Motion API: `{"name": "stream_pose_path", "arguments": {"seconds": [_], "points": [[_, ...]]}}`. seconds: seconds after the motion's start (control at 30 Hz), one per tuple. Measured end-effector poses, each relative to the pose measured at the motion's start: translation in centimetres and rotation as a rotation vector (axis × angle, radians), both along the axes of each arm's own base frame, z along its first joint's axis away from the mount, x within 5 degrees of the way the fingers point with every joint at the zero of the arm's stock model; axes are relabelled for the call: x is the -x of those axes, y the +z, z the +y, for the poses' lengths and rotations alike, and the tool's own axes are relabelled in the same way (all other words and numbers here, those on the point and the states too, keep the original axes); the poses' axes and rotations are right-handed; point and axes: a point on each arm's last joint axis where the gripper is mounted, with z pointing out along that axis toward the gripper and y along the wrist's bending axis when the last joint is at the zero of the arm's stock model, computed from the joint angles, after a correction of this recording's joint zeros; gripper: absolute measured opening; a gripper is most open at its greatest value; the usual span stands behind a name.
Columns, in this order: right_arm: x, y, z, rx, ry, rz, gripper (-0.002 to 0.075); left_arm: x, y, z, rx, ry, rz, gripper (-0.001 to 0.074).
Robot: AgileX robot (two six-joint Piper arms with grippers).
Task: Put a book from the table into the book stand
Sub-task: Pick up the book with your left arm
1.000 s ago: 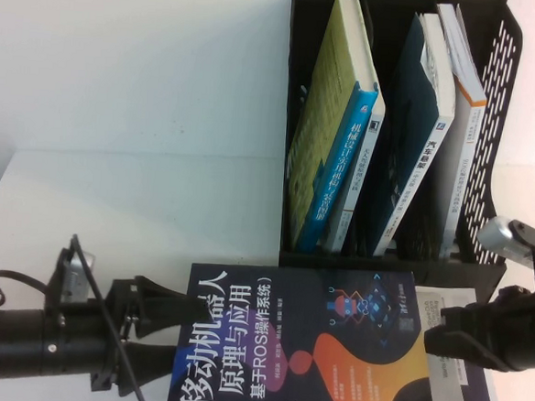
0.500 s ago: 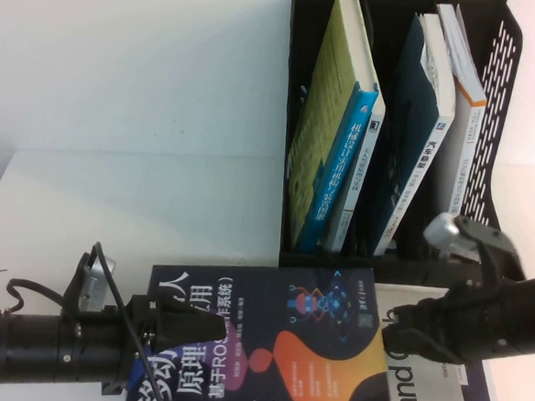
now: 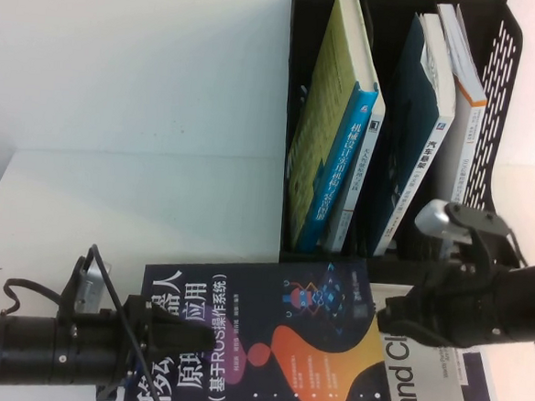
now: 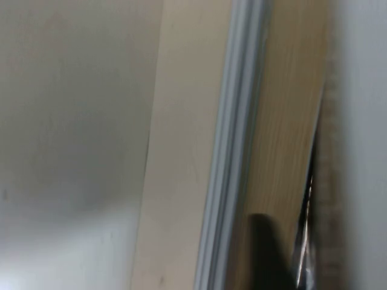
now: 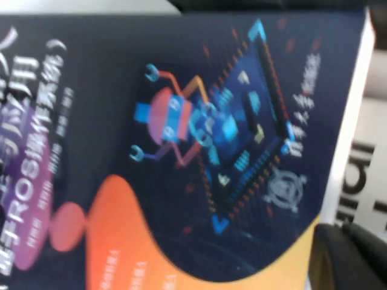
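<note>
The book (image 3: 276, 343), dark navy with a white Chinese title and orange and purple shapes, lies flat at the front of the white table (image 3: 111, 208). My left gripper (image 3: 162, 333) is at the book's left edge, with its fingers over the cover, closing on that edge. The left wrist view shows the tan page edges (image 4: 284, 139) and one dark finger (image 4: 266, 254). My right gripper (image 3: 390, 317) is shut and presses against the book's right edge. The cover fills the right wrist view (image 5: 181, 151). The black book stand (image 3: 498, 51) stands behind.
The stand holds several upright books, among them an olive one (image 3: 321, 122) and a dark teal one (image 3: 418, 128). A grey book with "Brand Cl" lettering (image 3: 419, 390) lies under the navy book's right side, next to my right arm.
The navy book has slid left across the table. My right gripper moved left with its right edge. The book's left edge now lies between my left gripper's fingers.
</note>
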Motion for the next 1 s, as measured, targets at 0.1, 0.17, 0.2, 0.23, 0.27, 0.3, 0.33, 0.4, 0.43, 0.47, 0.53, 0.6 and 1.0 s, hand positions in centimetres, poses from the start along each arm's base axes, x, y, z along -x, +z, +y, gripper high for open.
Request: {"name": "stream_pose_path", "arguments": {"seconds": [0.1,0.17,0.2,0.23,0.27,0.3,0.33,0.4,0.43,0.47,0.53,0.6,1.0], "points": [[0.3,1.8,-0.3,-0.006,-0.005,-0.073,0.0001,0.2,-0.1,0.0,-0.001,-0.007,0.043,0.0299],[0.7,3.6,-0.6,-0.012,-0.010,-0.147,0.0001,0.2,-0.1,0.0,-0.001,-0.008,0.055,0.0298],[1.0,4.6,-0.7,-0.011,-0.007,-0.188,0.0001,0.2,-0.1,0.0,0.000,-0.007,0.059,0.0298],[1.3,5.5,-1.0,-0.005,-0.004,-0.234,0.0001,0.2,-0.1,0.0,0.000,-0.007,0.059,0.0298],[1.6,6.5,-1.3,0.004,-0.002,-0.283,0.0001,0.2,-0.1,0.0,0.000,-0.007,0.059,0.0298],[1.9,7.3,-1.5,0.012,0.001,-0.323,0.0001,0.2,-0.1,0.0,0.000,-0.007,0.059,0.0298],[2.3,8.2,-1.8,0.023,0.008,-0.372,0.0001,0.2,-0.1,0.0,0.001,-0.005,0.063,0.0298],[3.2,9.8,-2.3,0.047,0.029,-0.455,0.0001,0.3,0.2,0.0,0.003,-0.002,0.058,0.0298],[3.6,10.6,-2.6,0.058,0.035,-0.499,0.0001,0.3,0.5,-0.1,0.005,-0.001,0.053,0.0298],[4.0,11.3,-2.9,0.065,0.033,-0.537,0.0001,0.3,0.9,-0.1,0.006,0.001,0.044,0.0299],[4.6,12.6,-3.7,0.070,0.010,-0.601,0.0001,0.3,1.7,-0.1,0.010,0.003,0.029,0.0300],[4.9,13.5,-4.7,0.078,-0.031,-0.647,0.0001,0.3,2.7,-0.1,0.002,-0.015,0.009,0.0301],[4.1,14.7,-9.5,0.119,-0.274,-0.678,0.0001,0.8,13.2,0.3,-0.173,-0.139,-0.184,0.0254]]}}
